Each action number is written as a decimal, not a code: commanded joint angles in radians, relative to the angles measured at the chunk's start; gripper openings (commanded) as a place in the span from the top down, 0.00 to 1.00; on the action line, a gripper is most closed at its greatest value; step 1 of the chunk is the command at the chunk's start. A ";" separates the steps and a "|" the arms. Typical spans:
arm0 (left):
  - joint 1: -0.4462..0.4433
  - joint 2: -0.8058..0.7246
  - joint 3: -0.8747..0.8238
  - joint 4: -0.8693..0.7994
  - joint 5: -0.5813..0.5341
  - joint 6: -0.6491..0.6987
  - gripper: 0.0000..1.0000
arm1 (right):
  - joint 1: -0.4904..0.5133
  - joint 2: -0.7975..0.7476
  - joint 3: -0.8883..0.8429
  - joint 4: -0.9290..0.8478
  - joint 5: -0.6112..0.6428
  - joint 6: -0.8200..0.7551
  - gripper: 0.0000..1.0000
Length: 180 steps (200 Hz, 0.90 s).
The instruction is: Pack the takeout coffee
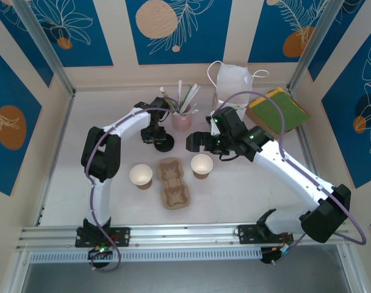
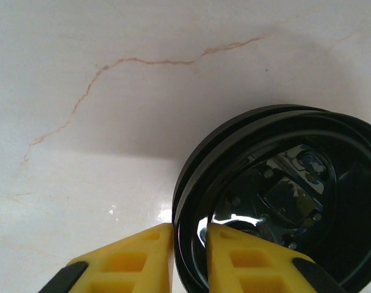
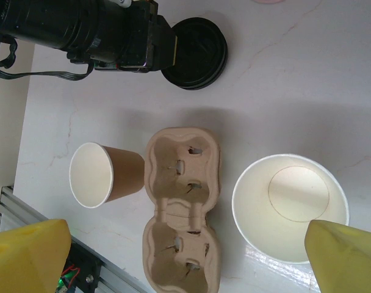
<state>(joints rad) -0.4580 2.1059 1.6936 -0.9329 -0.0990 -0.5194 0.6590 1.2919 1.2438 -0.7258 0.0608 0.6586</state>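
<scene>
Landmark: pulp tray (image 1: pixel 173 183), one, with two hollows, lying flat at mid-desk (image 1: pixel 69 152); both hollows are bare.
Paper cups: two, both upright and open-topped. The left cup (image 1: pixel 140 175) stands just left of the tray. The right cup (image 1: pixel 202 165) stands just right of the tray's far hollow. Neither touches the tray.
Black lid (image 1: pixel 163 141): seen at one spot, on the desk just beyond the tray's far end. The left wrist view shows a doubled rim, so whether it is one lid or two stacked cannot be told.
Task item: cup and lid lie separate, the lid beyond the tray and the cups at its sides. Which cup is meant cannot be told.
Pink cup (image 1: pixel 182 116): one, holding straws, beyond the lid.
White bag (image 1: pixel 231 79): one, far beyond the tray, to the right.
Green pad (image 1: pixel 278 113): one, right-rear of the tray.
Left tool (image 2: pixel 190 229): fingers drawn together on the lid's rim, one outside and one inside.
Right tool (image 3: pixel 185 244): fingers wide apart, holding nothing, above the tray and the right cup.
</scene>
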 commanded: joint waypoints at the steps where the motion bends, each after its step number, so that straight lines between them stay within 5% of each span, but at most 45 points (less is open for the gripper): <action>1: 0.009 0.021 0.017 -0.027 0.003 0.009 0.88 | -0.006 0.001 0.022 -0.011 0.007 -0.009 0.01; 86: 0.017 -0.077 -0.017 -0.027 0.032 -0.013 0.95 | -0.002 -0.002 0.016 -0.002 -0.001 -0.003 0.01; 150: 0.072 -0.256 -0.164 0.058 0.185 -0.076 0.96 | 0.003 -0.003 0.017 0.027 -0.033 0.000 0.01; 180: 0.105 -0.374 -0.281 0.191 0.364 -0.152 0.96 | 0.000 -0.017 0.006 0.080 -0.069 0.016 0.01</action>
<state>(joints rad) -0.3805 1.8240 1.5005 -0.8486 0.0879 -0.5957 0.6590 1.2934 1.2438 -0.7002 0.0422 0.6598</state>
